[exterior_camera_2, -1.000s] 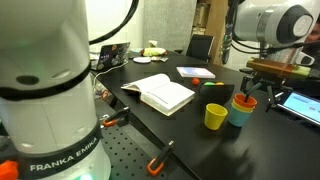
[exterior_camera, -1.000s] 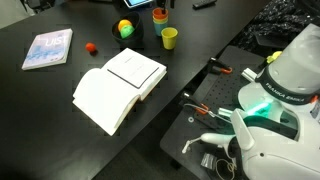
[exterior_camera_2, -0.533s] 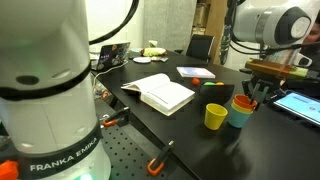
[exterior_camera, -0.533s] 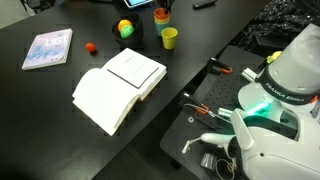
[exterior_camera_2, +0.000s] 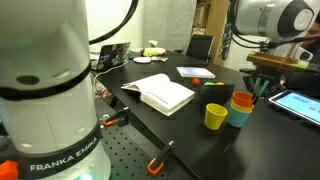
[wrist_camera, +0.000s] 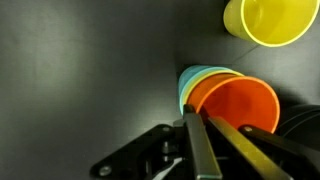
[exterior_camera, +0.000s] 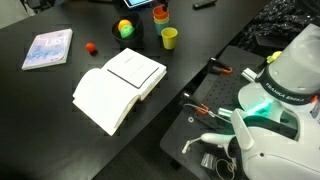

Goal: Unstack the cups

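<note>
The orange cup sits nested in the blue cup, both at the far side of the black table. In the wrist view my gripper is shut on the orange cup's near rim, one finger outside the wall and one inside. The lime-green cup stands apart beside them, upright and empty. In both exterior views the stacked orange cup and the lime-green cup show, with my gripper coming down from above.
An open white book lies mid-table. An orange and a green ball in a black bowl, a small red object and a thin booklet lie toward one side. A tablet sits close behind the cups. Tools lie by the robot base.
The jaws have closed from wide apart down onto the orange cup's rim. In an exterior view the gripper body has shifted slightly up and to the right.
</note>
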Available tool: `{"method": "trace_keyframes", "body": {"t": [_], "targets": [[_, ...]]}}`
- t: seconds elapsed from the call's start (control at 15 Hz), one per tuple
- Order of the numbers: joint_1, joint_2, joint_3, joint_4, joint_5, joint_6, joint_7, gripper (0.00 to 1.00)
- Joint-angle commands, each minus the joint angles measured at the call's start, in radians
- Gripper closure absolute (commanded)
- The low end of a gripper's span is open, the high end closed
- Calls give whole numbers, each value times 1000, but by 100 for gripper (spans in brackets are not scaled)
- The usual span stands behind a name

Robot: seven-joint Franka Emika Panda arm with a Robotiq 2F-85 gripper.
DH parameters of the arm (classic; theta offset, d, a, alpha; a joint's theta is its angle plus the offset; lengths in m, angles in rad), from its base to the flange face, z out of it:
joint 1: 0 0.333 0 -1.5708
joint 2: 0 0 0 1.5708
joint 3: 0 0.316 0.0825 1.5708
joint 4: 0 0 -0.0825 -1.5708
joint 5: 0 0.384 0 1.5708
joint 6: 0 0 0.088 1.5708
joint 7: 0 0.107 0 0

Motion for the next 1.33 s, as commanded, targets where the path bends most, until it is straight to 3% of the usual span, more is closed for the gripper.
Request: {"method": "trace_keyframes", "body": {"t": [0.0,0.8,1.27], "targets": [[8,-17,1,48,6,-76,21,98],[19,-92,-36,221,-57,-381,43,98],[-49,-55,-90,230,-33,-327,20,98]]}}
